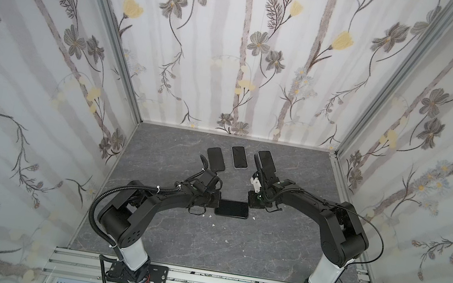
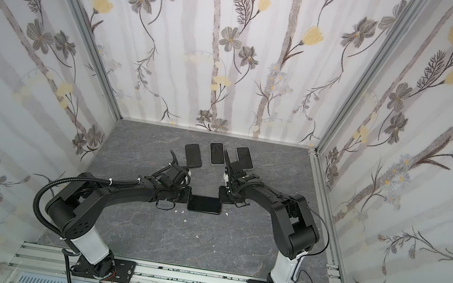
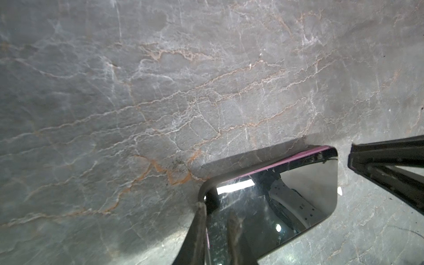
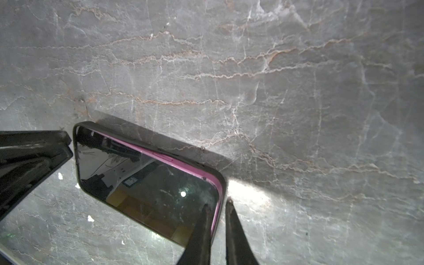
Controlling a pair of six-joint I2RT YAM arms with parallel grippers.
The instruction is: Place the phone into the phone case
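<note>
One phone (image 1: 232, 208), pink-edged and screen up, lies flat at the middle of the grey marbled desk (image 1: 232, 251). Its long axis runs across from left to right between the two grippers, with one short end toward each; which end is its top I cannot tell. It sits in a dark phone case (image 3: 204, 190), though both wrist views show a strip of pink side above the case's rim along one long edge. The left arm (image 1: 148, 197) reaches in from its base at the near rail, elbow out to the left, forearm low and angled toward the centre, wrist tipped down over the phone's left end. The left gripper (image 3: 216, 212) has its jaws nearly closed astride a corner there, one finger outside the rim and one on the glass, not yet pinching the case. The right arm (image 1: 316, 205) mirrors this pose, and the right gripper (image 4: 218, 203) straddles the rim at the right end, jaws just as narrow. Three spare phones (image 1: 216, 159) (image 1: 239, 157) (image 1: 267, 158) lie side by side well behind, near the back wall, long axes running front to back.
</note>
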